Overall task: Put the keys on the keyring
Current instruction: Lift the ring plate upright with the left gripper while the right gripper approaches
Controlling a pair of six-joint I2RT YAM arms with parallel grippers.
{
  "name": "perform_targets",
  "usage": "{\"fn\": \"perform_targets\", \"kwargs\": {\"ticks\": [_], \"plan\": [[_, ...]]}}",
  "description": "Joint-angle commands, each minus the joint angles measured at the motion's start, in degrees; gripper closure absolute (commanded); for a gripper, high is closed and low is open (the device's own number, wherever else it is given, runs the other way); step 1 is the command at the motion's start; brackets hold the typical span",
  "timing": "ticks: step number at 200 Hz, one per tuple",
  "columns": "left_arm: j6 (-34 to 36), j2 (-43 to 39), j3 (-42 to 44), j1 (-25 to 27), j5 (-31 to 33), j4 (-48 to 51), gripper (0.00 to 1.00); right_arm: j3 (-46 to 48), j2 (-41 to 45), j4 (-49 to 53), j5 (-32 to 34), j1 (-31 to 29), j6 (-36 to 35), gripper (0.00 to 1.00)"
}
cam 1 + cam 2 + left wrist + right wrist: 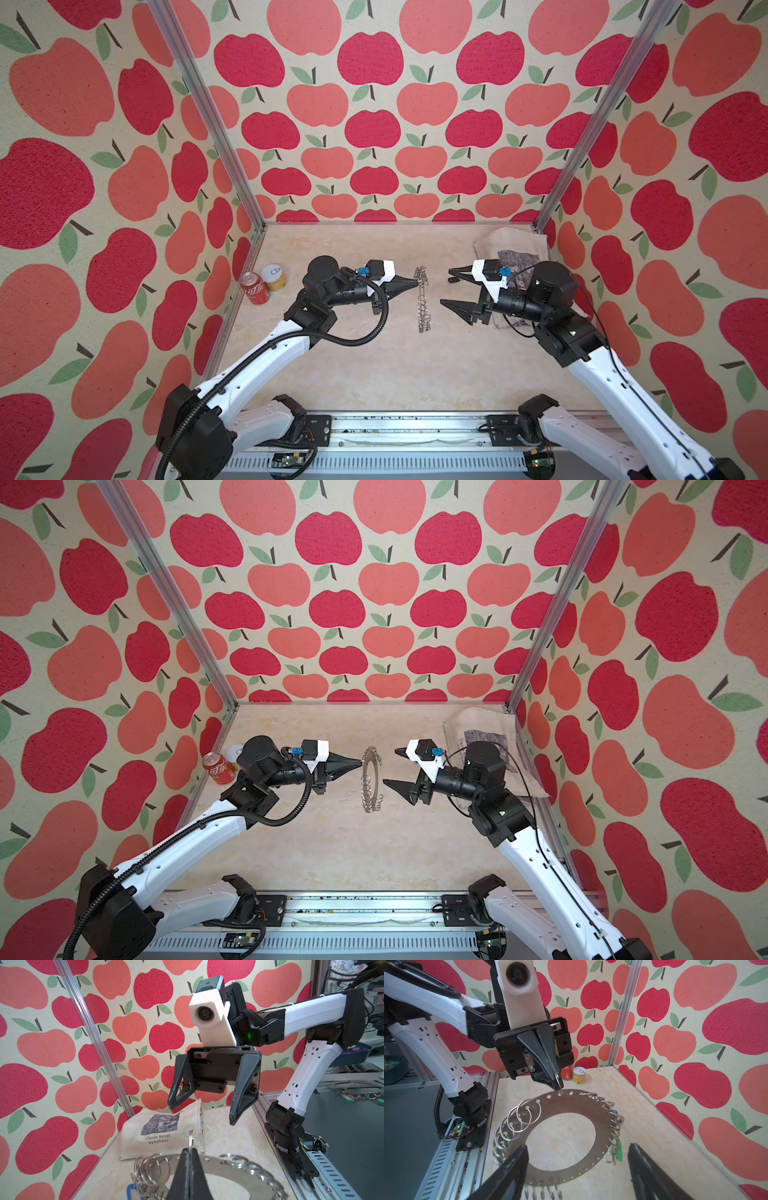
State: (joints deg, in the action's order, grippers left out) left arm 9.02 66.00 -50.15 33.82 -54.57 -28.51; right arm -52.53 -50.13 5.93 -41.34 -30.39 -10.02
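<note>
Two pincers face each other across the keyring [423, 305], which stands on edge over the tabletop [374, 365] and shows nearly edge-on in both top views. The left pincer [417, 284] is clamped tight on one small wire ring [190, 1138] at the keyring's upper rim, and that single pinch is all that holds the disc. The right pincer [445, 286] has its jaws apart and empty, just beside the keyring's other face and clear of it.

A blue tag [132, 1189] sits among the rings bunched on the keyring's rim, so that key seems to be hung already, though the view is cropped there. I cannot pick out the black-headed key.

The weak point is the hold. The pinched ring is thin and pivots freely in its hole, so a nudge from the right pincer would likely swing or twist the keyring out of line. A harder push could pull the wire from the closed tips and drop the disc. The crowded rings are a second risk — jaws closing near the rim may catch several rings at once.
</note>
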Motion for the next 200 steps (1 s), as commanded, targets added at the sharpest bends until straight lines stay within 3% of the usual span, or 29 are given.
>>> {"fn": "perform_targets", "kwargs": {"ticks": [1,39,99,200], "plan": [[-7.14,-0.25,1.73,-0.95,-5.04,-11.68,1.0,0.66,0.26,-5.19,-5.52,-0.35,2.09,0.28],[-12.76,1.62,4.11,-1.54,-6.69,-21.24,1.0,1.14,-0.1,-10.96,-10.42,-0.37,4.75,0.41],[-19.62,5.55,4.45,-1.88,-8.98,-32.0,1.0,1.51,-2.37,-16.2,-8.72,-1.72,6.87,0.54],[-13.49,3.8,4.1,0.3,-8.13,-24.57,1.0,-0.29,-5.24,-15.84,-0.22,-8.36,3.9,0.7]]}}
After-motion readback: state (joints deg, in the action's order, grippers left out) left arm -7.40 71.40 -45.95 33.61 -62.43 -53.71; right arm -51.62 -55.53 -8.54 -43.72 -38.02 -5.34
